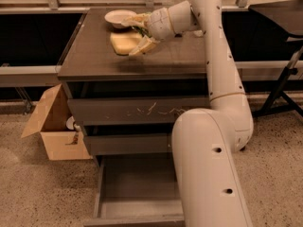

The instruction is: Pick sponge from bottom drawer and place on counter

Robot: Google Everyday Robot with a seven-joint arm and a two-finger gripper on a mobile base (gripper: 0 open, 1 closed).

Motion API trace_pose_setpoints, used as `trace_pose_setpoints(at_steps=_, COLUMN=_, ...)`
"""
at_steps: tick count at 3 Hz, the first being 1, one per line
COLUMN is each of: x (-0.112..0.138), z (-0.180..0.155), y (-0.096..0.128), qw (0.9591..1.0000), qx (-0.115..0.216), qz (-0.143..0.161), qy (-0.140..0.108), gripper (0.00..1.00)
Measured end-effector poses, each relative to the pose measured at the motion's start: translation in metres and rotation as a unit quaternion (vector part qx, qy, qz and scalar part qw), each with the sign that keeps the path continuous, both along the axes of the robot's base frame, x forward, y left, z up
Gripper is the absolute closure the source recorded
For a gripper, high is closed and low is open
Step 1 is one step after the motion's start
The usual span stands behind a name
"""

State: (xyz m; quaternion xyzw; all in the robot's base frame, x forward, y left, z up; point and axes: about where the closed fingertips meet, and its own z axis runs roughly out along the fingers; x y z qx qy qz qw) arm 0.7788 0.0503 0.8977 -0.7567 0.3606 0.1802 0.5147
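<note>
The bottom drawer (138, 208) stands pulled out. From beside it the white arm (208, 174) rises and bends left over the counter (90, 56) — its gripper (136, 33) spread wide above the sponge (120, 42), which lies flat there, just before a white bowl (117, 17).

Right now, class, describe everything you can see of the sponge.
The sponge is a flat, pale yellow, soft-looking block with rounded edges, lying on the counter near its middle, just in front of a white bowl. The gripper hovers at its right edge, jaws open; whether one jaw touches it is unclear.
</note>
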Motion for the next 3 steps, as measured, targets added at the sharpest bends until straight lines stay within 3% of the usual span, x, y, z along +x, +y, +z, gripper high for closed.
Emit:
trace_pose_setpoints(at_steps=1, x=0.005, z=0.006, y=-0.008, qw=0.9998, qx=0.011, qz=-0.014, qy=-0.002, gripper=0.00)
trace_pose_setpoints(at_steps=3, x=0.014, z=0.048, y=-0.065, qw=0.9951, qx=0.048, qz=-0.077, qy=-0.040, gripper=0.00)
